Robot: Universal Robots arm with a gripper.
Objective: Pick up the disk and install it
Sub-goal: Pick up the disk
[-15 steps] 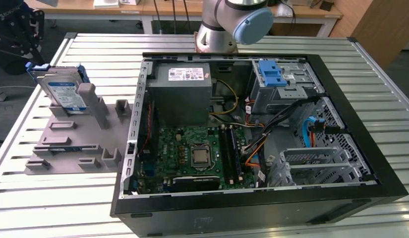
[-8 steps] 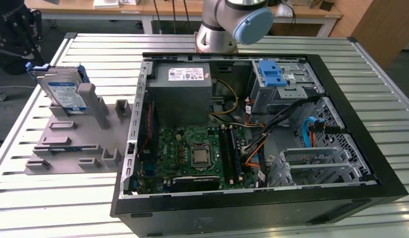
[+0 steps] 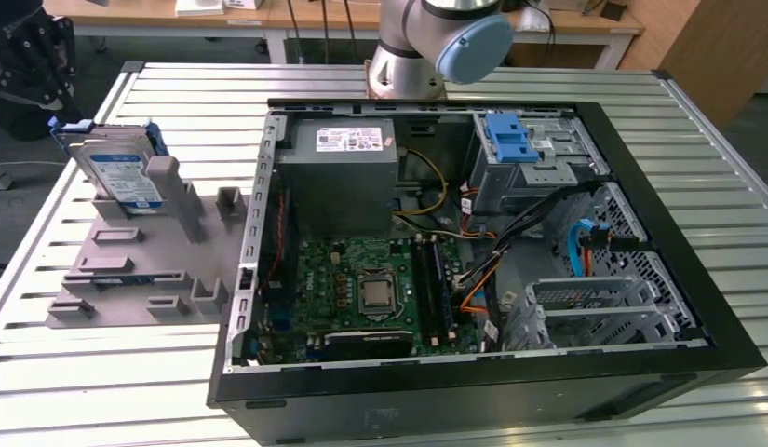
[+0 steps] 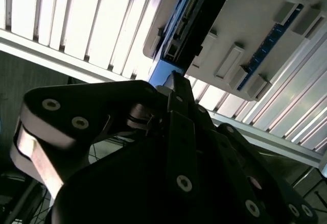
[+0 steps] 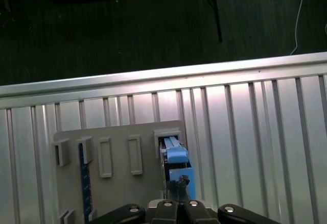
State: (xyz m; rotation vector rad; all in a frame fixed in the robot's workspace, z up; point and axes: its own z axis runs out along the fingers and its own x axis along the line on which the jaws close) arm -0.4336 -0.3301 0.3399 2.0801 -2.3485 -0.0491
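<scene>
The disk is held on edge in the grey holder on the desk, its long axis pointed at the gripper close above it, whose jaws cannot be told open or closed.

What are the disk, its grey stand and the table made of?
The disk looks like silver-grey metal with a glossy paper label, and its blue side rails look like plastic. The grey stand seems matte plastic: uniform, dull, blocky. The table looks like ribbed, shiny aluminium.
</scene>
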